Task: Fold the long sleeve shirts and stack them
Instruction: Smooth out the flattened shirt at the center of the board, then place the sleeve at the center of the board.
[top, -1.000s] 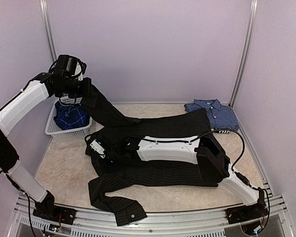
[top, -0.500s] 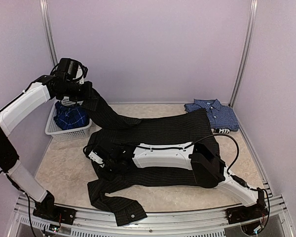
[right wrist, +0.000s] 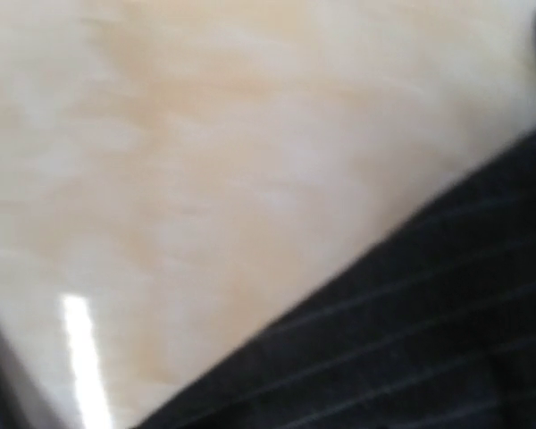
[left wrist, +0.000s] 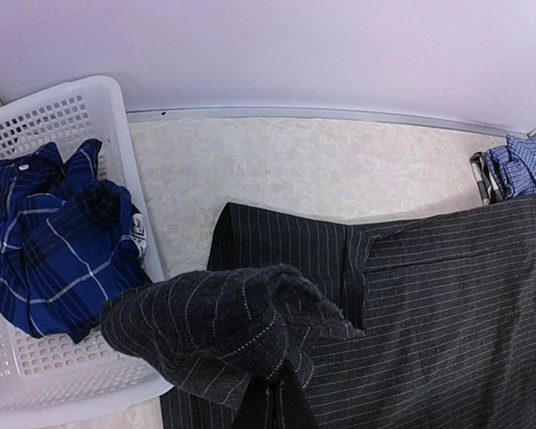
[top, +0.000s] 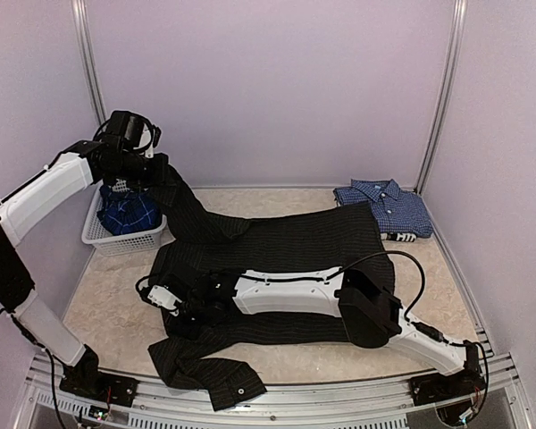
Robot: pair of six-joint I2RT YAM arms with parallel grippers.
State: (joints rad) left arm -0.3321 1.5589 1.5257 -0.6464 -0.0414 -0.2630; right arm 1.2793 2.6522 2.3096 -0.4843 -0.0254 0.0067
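The black pinstriped shirt (top: 295, 246) lies spread across the middle of the table. My left gripper (top: 152, 172) is raised over the back left, shut on a bunched sleeve (left wrist: 241, 326) that hangs down to the shirt body. My right arm reaches leftward across the shirt, with its gripper (top: 161, 298) low at the shirt's near left edge. The right wrist view is blurred and shows only pinstriped cloth (right wrist: 411, 340) against the pale table (right wrist: 205, 134), so its jaws are unreadable. The blue-and-white checked shirt (top: 384, 206) lies folded at the back right. The dark blue plaid shirt (top: 129, 213) lies crumpled in the basket.
The white lattice basket (top: 103, 234) stands at the back left against the wall, right under my left gripper. Pale walls close in the back and both sides. The black shirt's other sleeve (top: 219, 380) trails to the table's near edge.
My right gripper has slid left and toward the near edge across the black shirt, to its left border. My left gripper has sunk slightly with the sleeve.
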